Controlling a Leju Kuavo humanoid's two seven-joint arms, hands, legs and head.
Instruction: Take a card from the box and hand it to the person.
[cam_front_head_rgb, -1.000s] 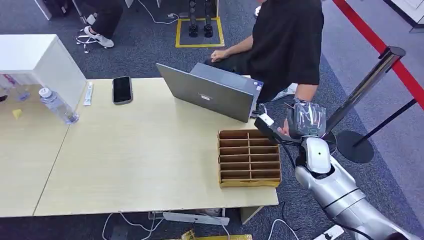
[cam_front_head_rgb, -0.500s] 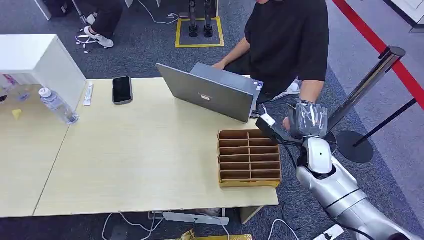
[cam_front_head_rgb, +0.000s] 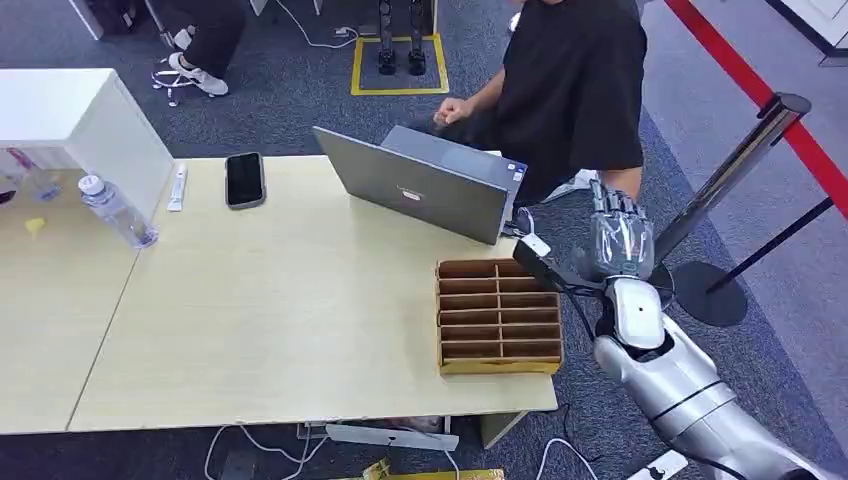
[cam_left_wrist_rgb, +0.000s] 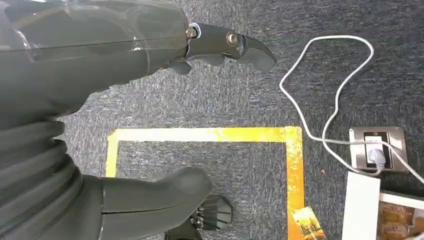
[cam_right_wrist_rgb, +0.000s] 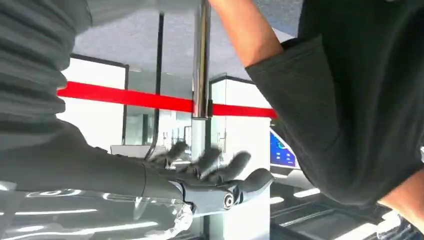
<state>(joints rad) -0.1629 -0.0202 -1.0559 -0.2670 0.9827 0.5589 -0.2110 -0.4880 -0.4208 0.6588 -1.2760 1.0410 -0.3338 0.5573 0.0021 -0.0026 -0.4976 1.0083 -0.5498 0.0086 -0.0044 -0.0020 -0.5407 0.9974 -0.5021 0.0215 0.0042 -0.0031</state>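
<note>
The brown cardboard box (cam_front_head_rgb: 497, 316) with several slots sits at the table's right front corner, and its slots show bare cardboard. My right hand (cam_front_head_rgb: 621, 236) is raised just right of the box, past the table edge, fingers stretched out and apart with nothing in them. In the right wrist view the same hand (cam_right_wrist_rgb: 210, 187) is spread and holds nothing, close to the black sleeve (cam_right_wrist_rgb: 360, 100) of the person (cam_front_head_rgb: 575, 80). The person sits behind the laptop, one fist (cam_front_head_rgb: 455, 108) drawn up near the chest. My left hand (cam_left_wrist_rgb: 150, 45) hangs over the carpet, fingers apart, holding nothing.
A grey laptop (cam_front_head_rgb: 420, 185) stands open behind the box. A phone (cam_front_head_rgb: 244, 179) and a water bottle (cam_front_head_rgb: 115, 212) lie at the table's far left. A chrome barrier post (cam_front_head_rgb: 745, 160) with a round base (cam_front_head_rgb: 710, 293) stands right of my hand. A black cable (cam_front_head_rgb: 540, 268) runs past the box.
The person's forearm, which reached down to my right hand, is still beside it. My right hand's fingers went from curled to stretched out and apart.
</note>
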